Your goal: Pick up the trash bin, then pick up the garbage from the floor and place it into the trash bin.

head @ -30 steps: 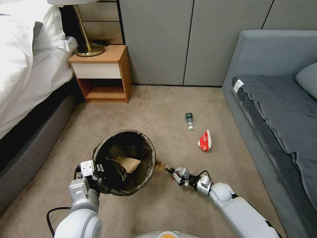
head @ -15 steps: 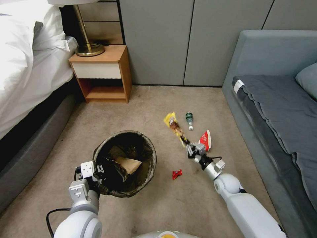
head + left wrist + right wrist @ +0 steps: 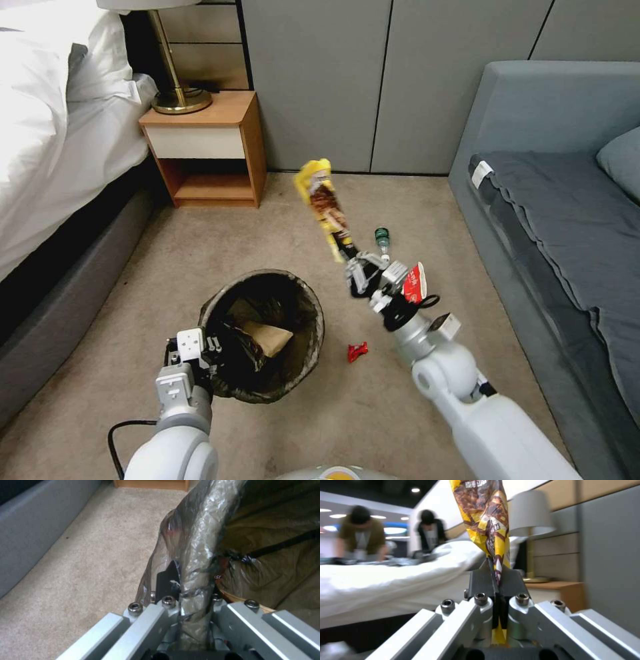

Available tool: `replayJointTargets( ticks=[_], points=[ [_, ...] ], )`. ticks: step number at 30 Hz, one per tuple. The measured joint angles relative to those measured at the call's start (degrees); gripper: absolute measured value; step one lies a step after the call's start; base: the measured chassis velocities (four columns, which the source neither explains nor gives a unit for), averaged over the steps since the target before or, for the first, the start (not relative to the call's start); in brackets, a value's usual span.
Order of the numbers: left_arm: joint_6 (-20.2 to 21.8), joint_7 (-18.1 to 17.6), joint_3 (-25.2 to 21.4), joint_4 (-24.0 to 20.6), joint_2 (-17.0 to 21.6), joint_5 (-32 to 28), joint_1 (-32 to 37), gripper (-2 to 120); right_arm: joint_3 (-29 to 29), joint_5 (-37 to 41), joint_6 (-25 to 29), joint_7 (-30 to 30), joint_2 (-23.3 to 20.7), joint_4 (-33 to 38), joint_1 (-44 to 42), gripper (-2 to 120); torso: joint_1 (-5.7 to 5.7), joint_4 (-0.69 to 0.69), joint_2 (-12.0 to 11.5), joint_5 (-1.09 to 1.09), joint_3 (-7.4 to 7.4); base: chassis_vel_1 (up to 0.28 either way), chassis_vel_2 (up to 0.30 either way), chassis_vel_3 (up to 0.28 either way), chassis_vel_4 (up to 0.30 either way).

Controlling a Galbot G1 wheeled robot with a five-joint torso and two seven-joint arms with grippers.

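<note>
The trash bin [image 3: 293, 360], lined with a dark bag, sits low at the centre left with a crumpled brown paper bag [image 3: 272, 337] inside. My left gripper [image 3: 212, 348] is shut on its near rim; the left wrist view shows the fingers [image 3: 166, 577] clamping the bag-covered rim [image 3: 196, 542]. My right gripper [image 3: 353, 265] is raised to the right of the bin, shut on a yellow snack wrapper [image 3: 321, 200] that sticks up from it [image 3: 485, 512]. More garbage lies on the carpet: a small red wrapper [image 3: 357, 351], a red-and-white wrapper [image 3: 415, 283] and a white-capped bottle [image 3: 382, 239].
A white bed [image 3: 53, 133] runs along the left, with a wooden nightstand [image 3: 207, 147] and brass lamp [image 3: 175, 93] beside it. A grey sofa [image 3: 567, 220] lines the right. Grey wall panels [image 3: 373, 80] close the far side. Open carpet [image 3: 280, 220] lies between.
My right arm swung from beside the bin out to the right, then rose with the yellow wrapper held upright. A small red wrapper now shows on the floor. The bin shifted slightly rightward.
</note>
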Motion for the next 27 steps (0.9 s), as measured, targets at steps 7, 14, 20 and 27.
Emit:
replayJointTargets(
  ticks=[7,14,20,27],
  points=[
    [0.7,0.0,1.3,-0.5,0.1,0.6,0.6,0,-9.0,-3.3,-0.5,0.6,-2.3,-1.4,-0.1,0,0.00,0.00,0.0,0.00,0.00,0.000,0.000,0.000,0.000],
    [0.9,0.0,2.1,-1.1,-0.7,1.1,0.5,0,-12.5,-5.6,0.8,0.5,-0.4,-9.1,0.8,0,0.00,0.00,0.0,0.00,0.00,0.000,0.000,0.000,0.000],
    [1.0,0.0,1.7,-1.3,-0.5,1.0,0.2,0,-11.5,-6.2,1.9,0.1,-1.3,-11.3,-0.2,0,0.00,0.00,0.0,0.00,0.00,0.000,0.000,0.000,0.000],
    [1.3,0.0,1.3,-1.8,-0.2,0.6,0.1,0,-9.6,-7.2,3.4,-0.5,-2.0,-14.0,-0.9,0,0.00,0.00,0.0,0.00,0.01,0.000,0.000,0.000,0.000]
  ],
)
